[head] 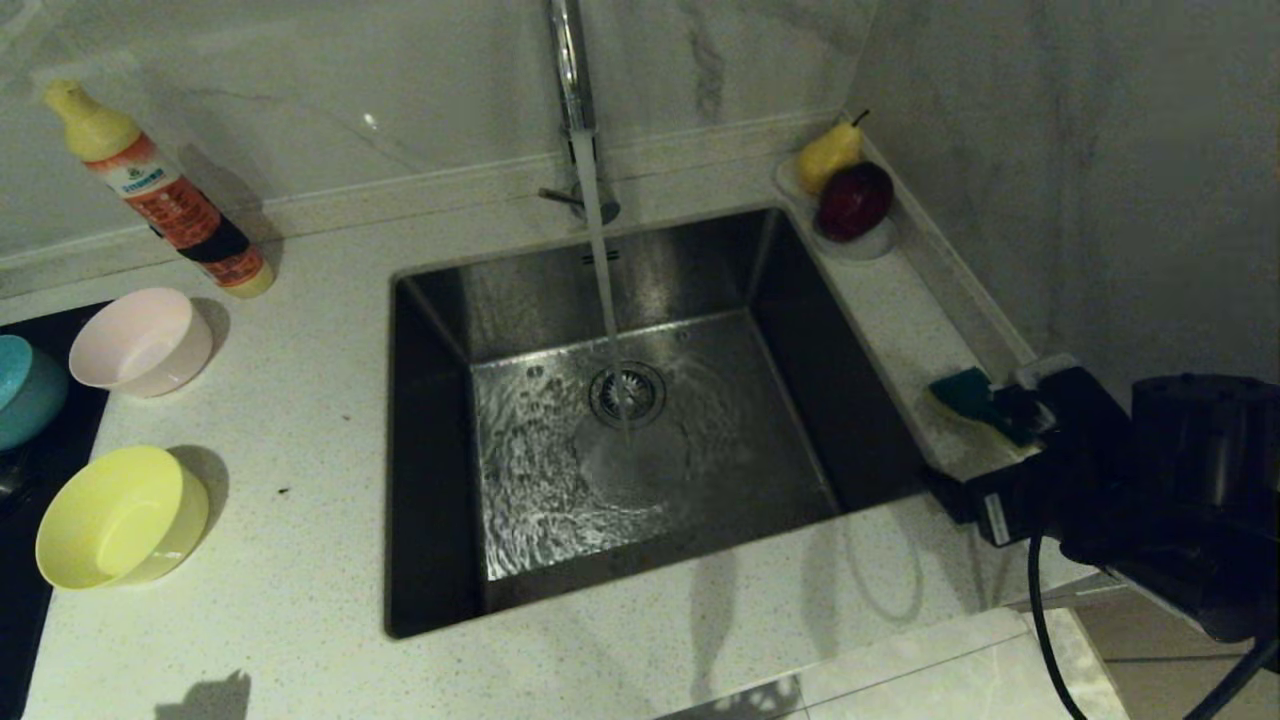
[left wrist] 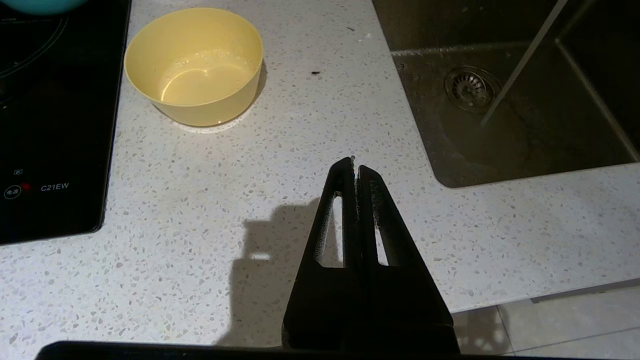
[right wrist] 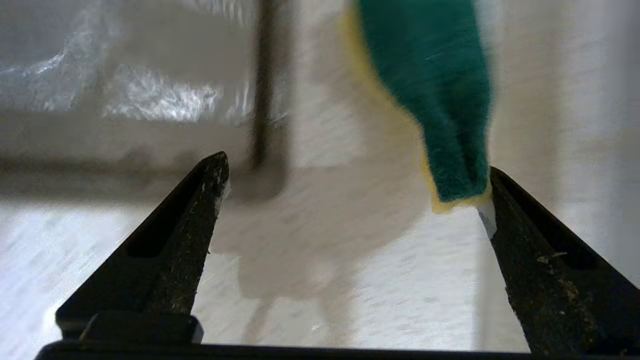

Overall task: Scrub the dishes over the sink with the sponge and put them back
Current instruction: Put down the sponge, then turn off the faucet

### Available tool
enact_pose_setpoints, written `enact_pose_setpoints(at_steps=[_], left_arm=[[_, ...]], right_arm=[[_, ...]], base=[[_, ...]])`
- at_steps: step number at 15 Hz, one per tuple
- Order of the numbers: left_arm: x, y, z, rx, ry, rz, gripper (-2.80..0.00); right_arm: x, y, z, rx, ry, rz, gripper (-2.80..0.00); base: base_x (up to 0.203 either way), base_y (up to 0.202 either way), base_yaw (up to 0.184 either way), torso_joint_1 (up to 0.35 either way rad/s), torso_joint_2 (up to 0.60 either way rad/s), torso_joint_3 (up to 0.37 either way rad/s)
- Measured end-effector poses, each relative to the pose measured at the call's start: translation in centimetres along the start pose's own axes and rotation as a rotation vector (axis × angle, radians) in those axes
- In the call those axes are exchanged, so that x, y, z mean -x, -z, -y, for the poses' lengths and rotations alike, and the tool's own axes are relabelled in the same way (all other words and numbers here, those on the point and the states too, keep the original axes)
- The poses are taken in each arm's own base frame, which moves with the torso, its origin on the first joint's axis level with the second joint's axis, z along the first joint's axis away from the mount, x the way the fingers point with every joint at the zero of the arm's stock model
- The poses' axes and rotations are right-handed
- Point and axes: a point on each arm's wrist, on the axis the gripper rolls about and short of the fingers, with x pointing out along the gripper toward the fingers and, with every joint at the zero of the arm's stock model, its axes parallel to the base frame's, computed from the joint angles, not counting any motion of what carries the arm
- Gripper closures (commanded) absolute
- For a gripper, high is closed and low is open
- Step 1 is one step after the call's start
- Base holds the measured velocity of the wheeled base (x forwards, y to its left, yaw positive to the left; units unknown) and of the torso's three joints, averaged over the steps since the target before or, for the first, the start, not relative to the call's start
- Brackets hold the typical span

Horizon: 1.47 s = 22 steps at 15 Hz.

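Observation:
The sponge (head: 965, 395), green side up over yellow foam, lies on the narrow ledge right of the sink (head: 430, 450). My right gripper (head: 1010, 448) hovers open at its near end. In the right wrist view the sponge (right wrist: 435, 100) has its near end beside one fingertip (right wrist: 495, 190), and nothing is gripped in the right gripper (right wrist: 355, 172). The pink bowl (head: 140, 340), yellow bowl (head: 120, 515) and blue bowl (head: 25, 390) stand left of the sink. My left gripper (left wrist: 355, 165) is shut and empty over the counter, near the yellow bowl (left wrist: 195, 65).
Water runs from the chrome tap (head: 570, 60) onto the drain (head: 627, 393). A dish soap bottle (head: 165, 200) stands at the back left. A white dish with pear and apple (head: 850, 200) sits on the ledge's far end. The black stove top (left wrist: 50, 125) borders the bowls.

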Motion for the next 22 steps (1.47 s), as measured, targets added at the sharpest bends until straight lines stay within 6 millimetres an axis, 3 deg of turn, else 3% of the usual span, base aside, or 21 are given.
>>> enact_pose_setpoints(at_steps=[3, 7, 14, 15, 19, 22], left_arm=[[0.0, 0.0, 0.0, 0.0, 0.0, 0.0, 0.0], [0.0, 0.0, 0.0, 0.0, -0.001, 0.0, 0.0], [0.0, 0.0, 0.0, 0.0, 0.0, 0.0, 0.0], [0.0, 0.0, 0.0, 0.0, 0.0, 0.0, 0.0], [0.0, 0.0, 0.0, 0.0, 0.0, 0.0, 0.0], [0.0, 0.0, 0.0, 0.0, 0.0, 0.0, 0.0]], right_arm=[[0.2, 0.1, -0.2, 0.0, 0.038, 0.027, -2.8], [0.8, 1.5, -1.9, 0.027, -0.027, -0.005, -2.8], [1.9, -1.1, -1.6, -0.009, -0.023, 0.113, -2.8], [2.4, -1.4, -1.5, -0.013, -0.027, 0.134, 0.0], [4.9, -2.9, -1.5, -0.028, -0.071, 0.226, 0.0], [8.1, -3.6, -0.8, -0.043, -0.173, 0.322, 0.0]], base=[[0.0, 0.0, 0.0, 0.0, 0.0, 0.0], [0.0, 0.0, 0.0, 0.0, 0.0, 0.0], [0.0, 0.0, 0.0, 0.0, 0.0, 0.0], [0.0, 0.0, 0.0, 0.0, 0.0, 0.0], [0.0, 0.0, 0.0, 0.0, 0.0, 0.0], [0.0, 0.0, 0.0, 0.0, 0.0, 0.0]])
